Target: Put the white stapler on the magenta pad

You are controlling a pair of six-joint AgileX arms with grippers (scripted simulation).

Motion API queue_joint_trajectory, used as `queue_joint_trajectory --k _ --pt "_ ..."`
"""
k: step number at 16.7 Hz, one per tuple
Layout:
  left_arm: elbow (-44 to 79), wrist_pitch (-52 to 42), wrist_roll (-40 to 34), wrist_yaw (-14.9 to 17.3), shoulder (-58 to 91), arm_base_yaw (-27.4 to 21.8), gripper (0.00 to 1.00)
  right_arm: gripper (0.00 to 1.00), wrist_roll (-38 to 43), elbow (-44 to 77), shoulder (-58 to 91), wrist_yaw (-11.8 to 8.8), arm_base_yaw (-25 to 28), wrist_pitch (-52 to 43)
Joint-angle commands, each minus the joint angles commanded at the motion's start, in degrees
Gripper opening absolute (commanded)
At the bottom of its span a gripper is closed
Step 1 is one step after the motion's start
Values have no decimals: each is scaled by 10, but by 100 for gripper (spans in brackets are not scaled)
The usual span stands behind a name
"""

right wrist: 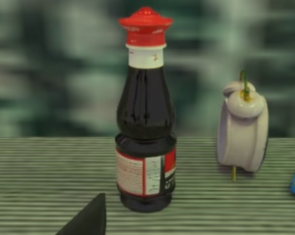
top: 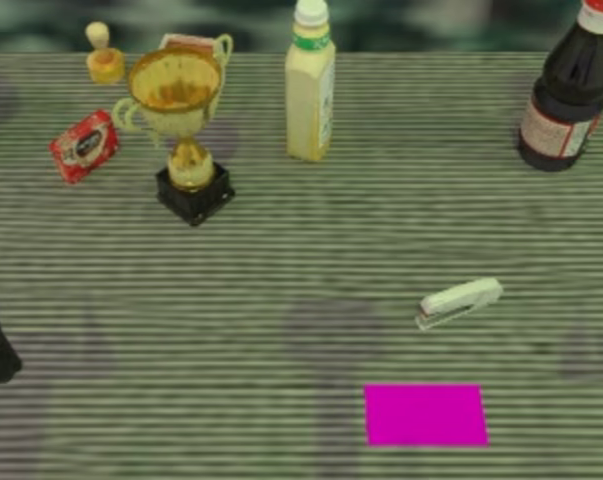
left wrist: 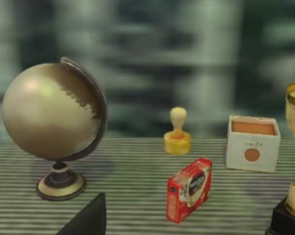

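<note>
left end effector (left wrist: 88,218) parked, slim rounded white stapler (top: 460,302), flat magenta pad (top: 426,414)

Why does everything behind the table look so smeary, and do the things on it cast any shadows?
In both wrist views the backdrop past the table is a soft green-grey blur, while the globe and dark sauce bottle stay crisp. The globe throws a faint shadow by its foot. In the top view, the trophy shows only a pale shadow; the white stapler and magenta pad cast almost none.
</note>
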Motion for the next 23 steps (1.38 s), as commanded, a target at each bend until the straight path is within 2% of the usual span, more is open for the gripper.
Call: queue_joint_trajectory --k 4,8,23 --pt "0 0 0 0 0 0 100 100 -16 18 17 -1 7 -13" --pt "0 0 0 0 0 0 100 100 -105 122 125 -2 42 -85" --pt "0 0 0 0 0 0 100 100 -665 772 971 -2 252 -565"
